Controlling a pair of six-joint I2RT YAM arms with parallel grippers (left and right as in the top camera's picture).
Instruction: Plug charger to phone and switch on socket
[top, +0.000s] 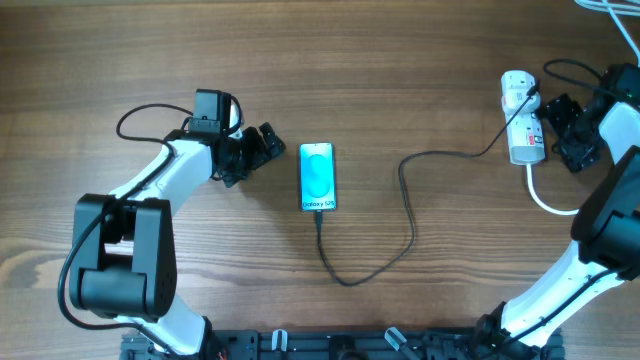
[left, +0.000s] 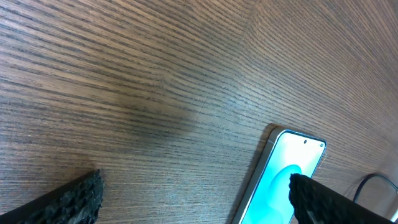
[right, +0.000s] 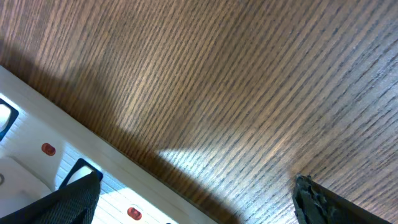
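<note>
The phone (top: 317, 177) lies flat at the table's centre, teal screen lit, white band at its near end. It also shows in the left wrist view (left: 281, 180). The thin black charger cable (top: 405, 215) runs from the phone's near end in a loop to the white socket strip (top: 522, 118) at the far right, where its black plug sits. The strip's edge with red marks shows in the right wrist view (right: 56, 162). My left gripper (top: 258, 150) is open and empty just left of the phone. My right gripper (top: 565, 128) is open beside the strip's right side.
The strip's thick white cord (top: 545, 195) curves from its near end toward the right arm. More white cable (top: 620, 25) lies at the far right corner. The left arm's black cable (top: 150, 115) loops over the arm, above the table.
</note>
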